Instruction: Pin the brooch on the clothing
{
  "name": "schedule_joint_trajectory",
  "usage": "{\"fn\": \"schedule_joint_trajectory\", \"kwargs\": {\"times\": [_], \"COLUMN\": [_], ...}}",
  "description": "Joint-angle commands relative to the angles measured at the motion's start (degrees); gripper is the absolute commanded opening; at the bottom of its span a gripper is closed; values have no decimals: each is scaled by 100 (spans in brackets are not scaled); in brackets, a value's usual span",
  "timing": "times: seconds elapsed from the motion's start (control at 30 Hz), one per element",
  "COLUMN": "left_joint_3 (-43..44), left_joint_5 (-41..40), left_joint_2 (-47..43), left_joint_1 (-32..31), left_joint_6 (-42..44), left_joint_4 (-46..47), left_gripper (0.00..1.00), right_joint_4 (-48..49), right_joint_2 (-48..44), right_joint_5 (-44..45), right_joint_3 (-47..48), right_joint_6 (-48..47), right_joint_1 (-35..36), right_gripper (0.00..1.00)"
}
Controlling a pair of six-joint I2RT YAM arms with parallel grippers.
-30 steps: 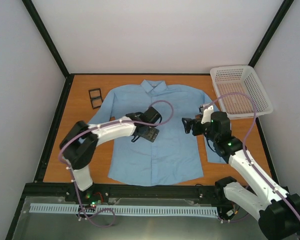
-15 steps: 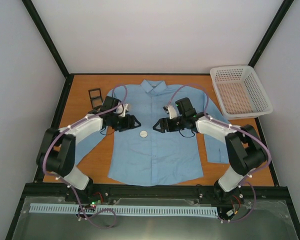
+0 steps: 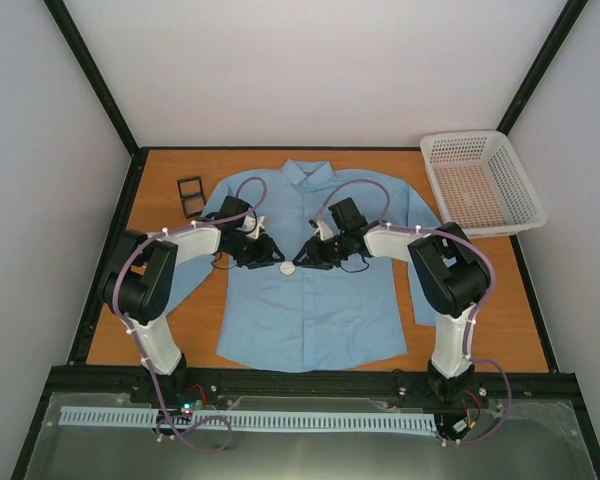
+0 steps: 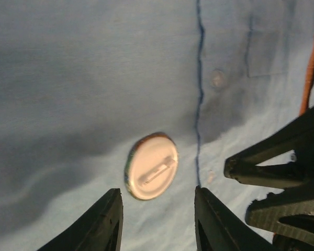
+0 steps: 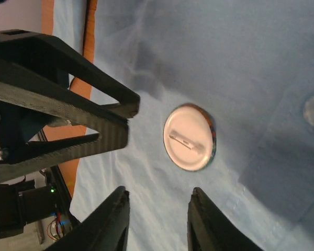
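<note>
The clothing (image 3: pixel 310 310) is a light blue shirt spread flat on the table. The brooch (image 3: pixel 288 268), a small round disc, lies on its chest with the pale back and pin bar facing up (image 4: pixel 152 166) (image 5: pixel 190 137). My left gripper (image 3: pixel 273 257) comes at it from the left and my right gripper (image 3: pixel 308 258) from the right, their tips almost meeting over it. Both are open with nothing between the fingers. In each wrist view the brooch sits just beyond the fingertips of that gripper (image 4: pixel 157 194) (image 5: pixel 159 192), untouched.
A small black hinged box (image 3: pixel 191 196) lies open on the orange table (image 3: pixel 223 334) left of the shirt's shoulder. A white mesh basket (image 3: pixel 480 182) stands at the back right. The shirt's button placket (image 4: pixel 198 94) runs just right of the brooch.
Both grippers have swung in from either side to the brooch and their jaws have narrowed. A second ago the brooch did not show; now it lies bare on the shirt.
</note>
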Motion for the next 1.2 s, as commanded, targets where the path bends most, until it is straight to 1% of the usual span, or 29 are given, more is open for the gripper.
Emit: {"fn": "schedule_joint_trajectory", "kwargs": {"times": [0.0, 0.13, 0.27, 0.4, 0.47, 0.57, 0.63, 0.77, 0.93, 1.17], "left_joint_3": [247, 179, 72, -43, -65, -61, -65, -78, -161, -134], "left_joint_5": [-178, -108, -30, 364, 391, 292, 183, 84, 581, 655], "left_joint_2": [224, 314, 308, 382, 452, 510, 501, 523, 678, 464], "left_joint_1": [14, 11, 6, 6, 6, 6, 6, 6, 6, 14], "left_joint_6": [124, 150, 160, 90, 56, 48, 34, 28, -95, -199], "left_joint_4": [31, 104, 133, 292, 314, 321, 323, 353, 574, 678], "left_gripper": [39, 39, 38, 38, 38, 40, 44, 47, 46, 40], "right_joint_4": [-232, -236, -222, 58, 149, 237, 249, 280, 318, 392], "right_joint_2": [288, 498, 616, 729, 776, 808, 840, 856, 939, 962], "right_joint_5": [139, 188, 208, 215, 231, 308, 324, 339, 320, 288], "right_joint_3": [336, 366, 330, 221, 198, 154, 166, 153, 165, 127], "right_joint_6": [195, 369, 416, 611, 686, 753, 765, 773, 791, 767], "right_joint_1": [111, 178, 252, 274, 280, 276, 279, 279, 279, 276], "right_gripper": [29, 22, 21, 20, 19, 19, 18, 18, 16, 15]}}
